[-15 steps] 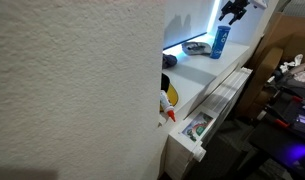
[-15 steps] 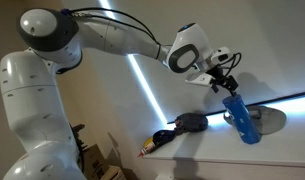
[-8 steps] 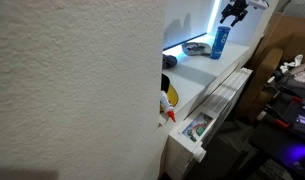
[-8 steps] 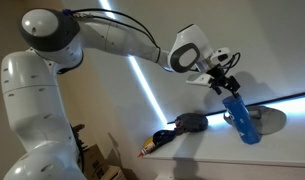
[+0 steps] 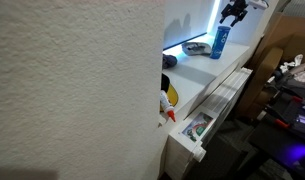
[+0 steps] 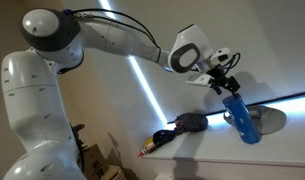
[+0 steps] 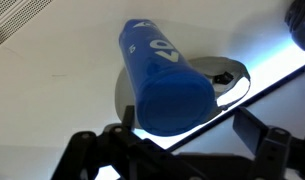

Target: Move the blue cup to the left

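Observation:
The blue cup [image 6: 240, 118] stands upright on the white counter [image 6: 207, 155], tall and slim; it also shows in an exterior view [image 5: 220, 40]. My gripper [image 6: 225, 84] hangs just over its top, also in an exterior view [image 5: 232, 12]. In the wrist view the blue cup [image 7: 164, 75] is seen from above, its top lying between the two dark fingers of my gripper [image 7: 189, 137]. The fingers are spread apart, with a gap between the right finger and the cup. The gripper is open and holds nothing.
At the other end of the counter from the cup lies a white bottle, with an orange-tipped end [image 6: 147, 148]. A grey cloth cap [image 6: 269, 120] sits behind the cup. A white textured wall [image 5: 72, 90] blocks much of one view. An open drawer [image 5: 197, 128] sticks out below the counter.

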`<state>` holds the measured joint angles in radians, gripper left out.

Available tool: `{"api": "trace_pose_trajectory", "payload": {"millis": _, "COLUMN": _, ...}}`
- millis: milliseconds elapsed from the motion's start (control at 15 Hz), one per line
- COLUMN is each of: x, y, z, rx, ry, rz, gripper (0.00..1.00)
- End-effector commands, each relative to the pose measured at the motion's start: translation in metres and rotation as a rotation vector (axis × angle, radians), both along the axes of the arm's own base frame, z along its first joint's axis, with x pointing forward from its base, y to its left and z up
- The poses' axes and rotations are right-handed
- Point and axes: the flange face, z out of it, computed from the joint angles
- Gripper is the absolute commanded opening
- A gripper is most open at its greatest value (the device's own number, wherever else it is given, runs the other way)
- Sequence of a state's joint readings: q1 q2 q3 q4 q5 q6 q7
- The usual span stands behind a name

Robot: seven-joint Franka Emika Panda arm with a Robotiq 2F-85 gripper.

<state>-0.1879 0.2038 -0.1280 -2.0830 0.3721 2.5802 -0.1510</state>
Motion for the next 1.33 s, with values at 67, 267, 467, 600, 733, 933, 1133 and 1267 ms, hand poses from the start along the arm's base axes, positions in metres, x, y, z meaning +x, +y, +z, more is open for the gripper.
{"api": "trace_pose_trajectory", "payload": {"millis": 67, "x": 0.003, "y": 0.001, "z": -0.013, "rx": 0.010, "ry": 0.005, "rz": -0.009, "gripper": 1.00}}
{"api": "trace_pose_trajectory", "payload": {"millis": 267, "x": 0.007, "y": 0.001, "z": -0.025, "rx": 0.010, "ry": 0.013, "rz": -0.011, "gripper": 1.00}}
{"api": "trace_pose_trajectory", "payload": {"millis": 467, "x": 0.009, "y": -0.002, "z": -0.041, "rx": 0.005, "ry": 0.057, "rz": -0.047, "gripper": 1.00}}
{"api": "trace_pose_trajectory", "payload": {"millis": 600, "x": 0.007, "y": 0.001, "z": -0.035, "rx": 0.004, "ry": 0.044, "rz": -0.042, "gripper": 1.00}}
{"api": "trace_pose_trajectory", "payload": {"millis": 733, "x": 0.006, "y": -0.001, "z": -0.042, "rx": 0.002, "ry": 0.061, "rz": -0.062, "gripper": 1.00}}
{"api": "trace_pose_trajectory", "payload": {"millis": 933, "x": 0.007, "y": -0.002, "z": -0.045, "rx": -0.001, "ry": 0.064, "rz": -0.067, "gripper": 0.75}}
{"api": "trace_pose_trajectory", "payload": {"millis": 1133, "x": 0.008, "y": -0.002, "z": -0.045, "rx": -0.009, "ry": 0.060, "rz": -0.069, "gripper": 0.63}}
{"api": "trace_pose_trajectory", "payload": {"millis": 1267, "x": 0.008, "y": -0.002, "z": -0.045, "rx": -0.016, "ry": 0.062, "rz": -0.069, "gripper": 0.63}}
